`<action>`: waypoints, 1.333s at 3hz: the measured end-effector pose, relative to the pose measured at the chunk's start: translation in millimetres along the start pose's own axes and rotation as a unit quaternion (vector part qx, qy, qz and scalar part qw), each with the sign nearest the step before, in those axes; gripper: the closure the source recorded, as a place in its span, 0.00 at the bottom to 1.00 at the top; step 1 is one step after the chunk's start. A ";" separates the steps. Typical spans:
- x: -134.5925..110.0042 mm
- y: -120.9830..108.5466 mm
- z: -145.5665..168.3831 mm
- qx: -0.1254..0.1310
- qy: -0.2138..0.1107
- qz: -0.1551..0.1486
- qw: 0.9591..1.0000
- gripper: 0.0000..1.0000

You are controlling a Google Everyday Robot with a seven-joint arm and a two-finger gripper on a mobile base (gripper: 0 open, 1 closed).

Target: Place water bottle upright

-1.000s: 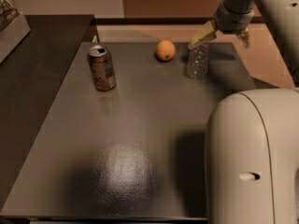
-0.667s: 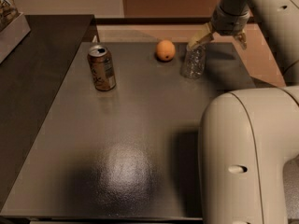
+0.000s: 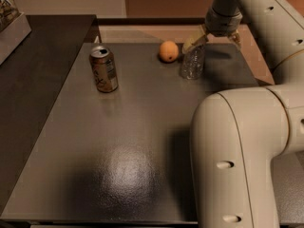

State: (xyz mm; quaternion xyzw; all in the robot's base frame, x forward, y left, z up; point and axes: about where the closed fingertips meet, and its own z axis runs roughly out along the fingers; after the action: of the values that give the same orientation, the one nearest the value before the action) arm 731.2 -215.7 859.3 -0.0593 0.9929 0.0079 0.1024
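Hovering at one o'clock over the dark grey worktop (image 3: 142, 127), the pincer (image 3: 213, 39) gapes wide at the upright clear ribbed plastic water bottle (image 3: 192, 63), three o'clock of the round orange fruit (image 3: 168, 51).

I see a dark grey, faintly speckled worktop (image 3: 142, 127). The water bottle (image 3: 192, 61) is clear. The soda can (image 3: 104, 69) is brown and silver, the round fruit (image 3: 168, 51) orange. My tool (image 3: 214, 38), with tan fingers spread, has one finger against the bottle.
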 end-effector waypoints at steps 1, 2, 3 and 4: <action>-6.3 15.3 3.3 0.001 0.004 -0.022 1.000 0.00; -8.1 20.8 5.8 0.002 0.007 -0.029 1.000 0.00; -6.8 19.5 7.6 0.002 0.010 -0.028 1.000 0.01; -0.9 12.0 12.0 -0.001 0.017 -0.022 1.000 0.19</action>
State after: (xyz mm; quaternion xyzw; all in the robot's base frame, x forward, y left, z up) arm 733.1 -203.3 847.8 -0.0816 0.9929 0.0060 0.0860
